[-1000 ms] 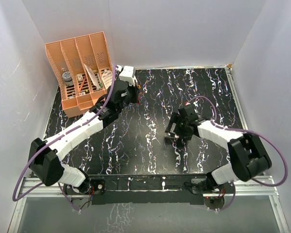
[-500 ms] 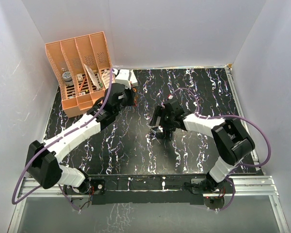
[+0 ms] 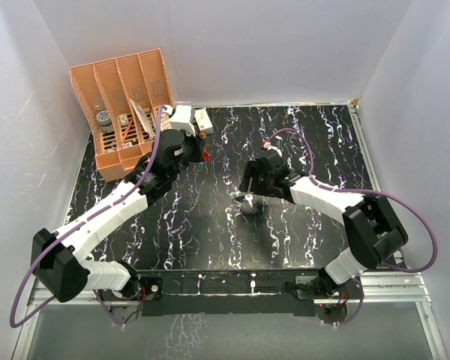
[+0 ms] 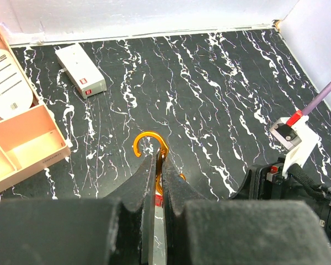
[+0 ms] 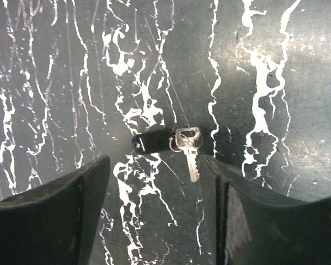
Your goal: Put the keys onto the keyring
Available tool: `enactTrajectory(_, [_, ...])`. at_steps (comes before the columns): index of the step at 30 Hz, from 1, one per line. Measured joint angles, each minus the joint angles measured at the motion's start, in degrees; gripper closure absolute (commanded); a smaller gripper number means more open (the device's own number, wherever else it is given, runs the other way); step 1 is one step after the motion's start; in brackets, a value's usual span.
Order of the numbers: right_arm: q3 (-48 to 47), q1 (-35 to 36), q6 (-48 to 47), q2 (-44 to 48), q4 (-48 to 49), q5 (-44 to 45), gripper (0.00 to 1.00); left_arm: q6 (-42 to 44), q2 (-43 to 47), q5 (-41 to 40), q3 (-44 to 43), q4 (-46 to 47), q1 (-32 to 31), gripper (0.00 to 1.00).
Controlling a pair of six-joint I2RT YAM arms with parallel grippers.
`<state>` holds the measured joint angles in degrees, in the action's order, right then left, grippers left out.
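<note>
My left gripper (image 4: pixel 158 159) is shut on the orange keyring (image 4: pixel 150 142); its open hook sticks out past the fingertips, above the table. A bit of the red key head (image 4: pixel 159 200) shows between the fingers below the ring, and as a red spot in the top view (image 3: pixel 206 155). The silver key, joined by a small ring to a black oval fob (image 5: pixel 151 141), lies flat on the table. My right gripper (image 5: pixel 154 165) is open and empty just above it, fingers on either side. In the top view the right gripper (image 3: pixel 249 193) is at mid-table.
An orange file organiser (image 3: pixel 124 112) stands at the back left; its corner shows in the left wrist view (image 4: pixel 22 138). A small white box (image 4: pixel 80 77) lies on the black marbled table beside it. White walls close in the back and sides.
My right gripper has swung left and now hovers over the silver key. My left gripper, still holding the keyring, has shifted slightly toward the organiser.
</note>
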<state>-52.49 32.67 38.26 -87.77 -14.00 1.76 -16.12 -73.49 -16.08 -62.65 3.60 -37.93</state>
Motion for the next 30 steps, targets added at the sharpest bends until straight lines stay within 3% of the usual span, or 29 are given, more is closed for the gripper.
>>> enactTrajectory(5, [0.3,0.0,-1.9,0.0,-2.5,1.2,0.47,0.0,0.0,0.1,0.0,-0.1,0.0,1.00])
enactTrajectory(13, [0.3,1.2,-12.0,0.0,-5.8,4.7,0.40,0.0,-0.2,1.4,0.0,0.0,0.0,1.00])
enactTrajectory(30, [0.3,5.0,-27.4,-4.0,-1.6,5.4,0.51,0.0,-1.3,1.7,0.0,0.0,0.0,1.00])
